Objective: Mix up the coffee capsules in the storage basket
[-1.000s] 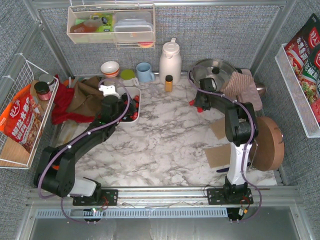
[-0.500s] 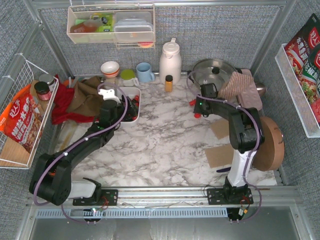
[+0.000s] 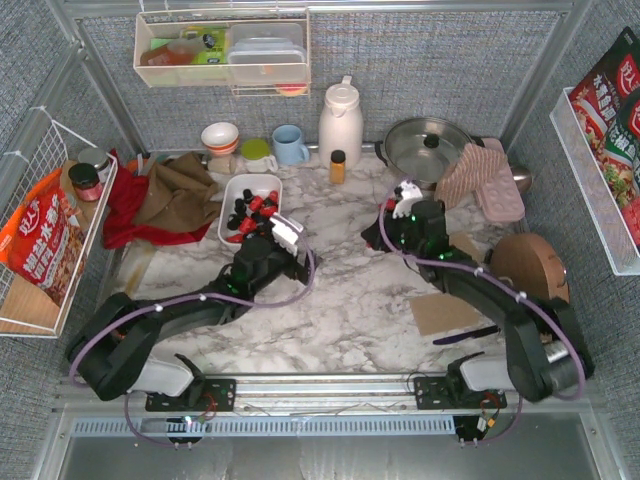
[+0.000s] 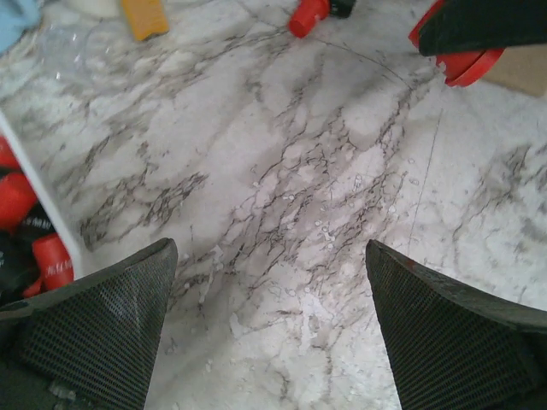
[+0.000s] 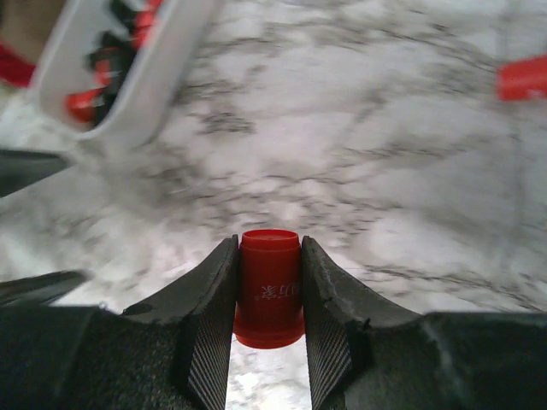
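Your overhead camera looks down from behind the arm bases on the whole marble table (image 3: 330, 290), storage basket (image 3: 232, 205) included. The left wrist camera hangs close above the marble between the left fingers (image 4: 94, 333). The right wrist camera skims low across it past the red capsule (image 5: 269, 286) in the right fingers (image 5: 209, 325), and both catch that basket at their left.

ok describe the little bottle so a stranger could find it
At the back of the marble table stands a tall white jug. At its foot, between the blue mug and the steel pot, is the bottle: amber, black-capped, far smaller than its neighbours.
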Robot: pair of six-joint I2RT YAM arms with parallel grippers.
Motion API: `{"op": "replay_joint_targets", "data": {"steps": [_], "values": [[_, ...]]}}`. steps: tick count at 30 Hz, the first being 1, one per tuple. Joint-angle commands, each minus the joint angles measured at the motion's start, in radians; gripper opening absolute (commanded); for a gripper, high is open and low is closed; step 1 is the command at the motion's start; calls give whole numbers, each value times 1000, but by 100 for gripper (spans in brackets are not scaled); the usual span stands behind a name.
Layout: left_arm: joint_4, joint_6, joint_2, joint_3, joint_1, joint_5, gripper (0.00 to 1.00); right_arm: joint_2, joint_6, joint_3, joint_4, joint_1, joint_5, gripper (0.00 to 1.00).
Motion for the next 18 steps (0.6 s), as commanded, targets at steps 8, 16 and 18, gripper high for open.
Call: {"op": "replay_joint_targets", "data": {"steps": [8,16,18], "values": [[857,422,197,-149,-67,346,99,-266,85,-172,161,164,-136,29],[1037,458,316,-131,-138,392,100,-317,166,-212,232,199,-170,29],[1032,459,326,-119,-149,399,100,-322,172,-214,242,202,-170,29]]}}
